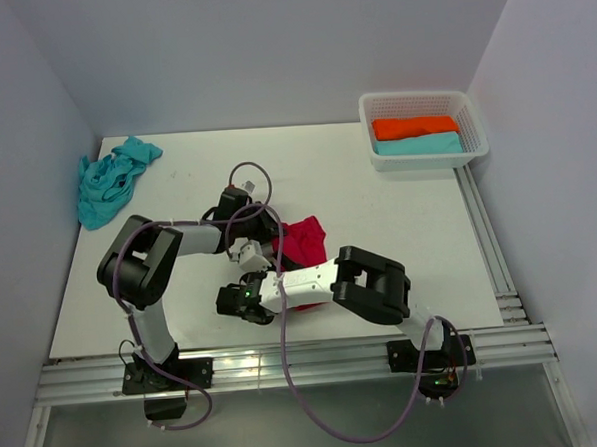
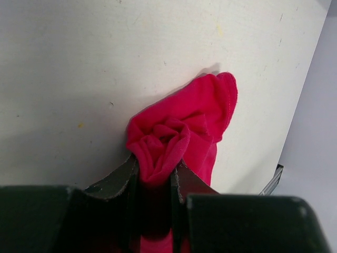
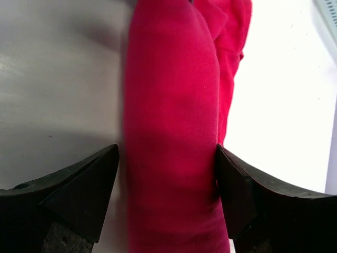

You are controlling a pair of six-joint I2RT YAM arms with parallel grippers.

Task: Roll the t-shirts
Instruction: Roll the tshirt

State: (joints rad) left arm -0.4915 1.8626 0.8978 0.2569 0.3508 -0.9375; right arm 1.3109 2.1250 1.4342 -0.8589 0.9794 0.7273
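Observation:
The crimson t-shirt (image 1: 304, 241) lies near the table's middle, rolled into a thick tube. My left gripper (image 1: 252, 253) is shut on one end of the roll, and the spiral of red cloth (image 2: 184, 126) bulges out between its fingertips (image 2: 155, 166). My right gripper (image 3: 167, 153) is open and straddles the roll (image 3: 168, 105). Its right finger (image 3: 242, 184) rests against the cloth, while its left finger (image 3: 89, 179) stands a little off it. In the top view, the right gripper (image 1: 240, 299) sits low beside the shirt. The turquoise t-shirt (image 1: 111, 183) lies crumpled at the far left.
A white lattice basket (image 1: 471, 124) at the back right holds an orange and a teal rolled cloth. Aluminium rails (image 1: 490, 243) run along the table's right and near edges. Grey walls close in the back and sides.

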